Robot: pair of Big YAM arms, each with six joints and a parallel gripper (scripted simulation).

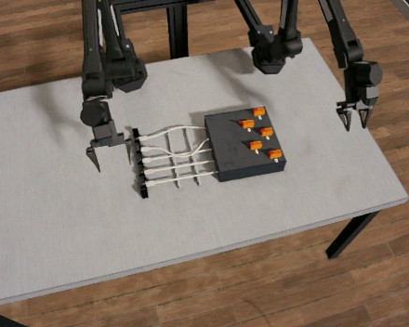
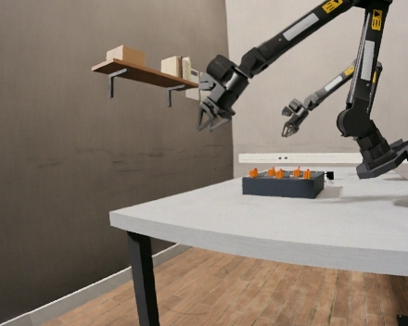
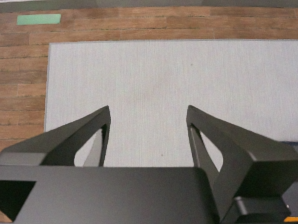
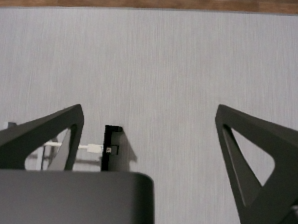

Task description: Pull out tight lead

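Observation:
A dark box (image 1: 240, 155) (image 2: 279, 187) bears several orange handles (image 1: 256, 145) (image 2: 253, 172), all seated on its top. Several white leads (image 1: 175, 166) run from its side to white plugs (image 1: 150, 183) (image 4: 94, 148) in a black port strip (image 1: 144, 190) (image 4: 106, 162). The farthest lead bows and the second sags toward its neighbour; the others look nearly straight. Port letters are not readable. My left gripper (image 1: 357, 127) (image 2: 207, 129) (image 3: 148, 112) is open and empty, high beyond the box's handle side. My right gripper (image 1: 114, 166) (image 4: 149, 111) is open and empty, above the table just outside the port strip.
Two thin grey rails (image 1: 177, 178) (image 1: 196, 176) cross beneath the leads between box and strip. The table (image 1: 210, 214) (image 2: 196, 218) ends at an edge near the left gripper. The arm bases stand along the table's back side.

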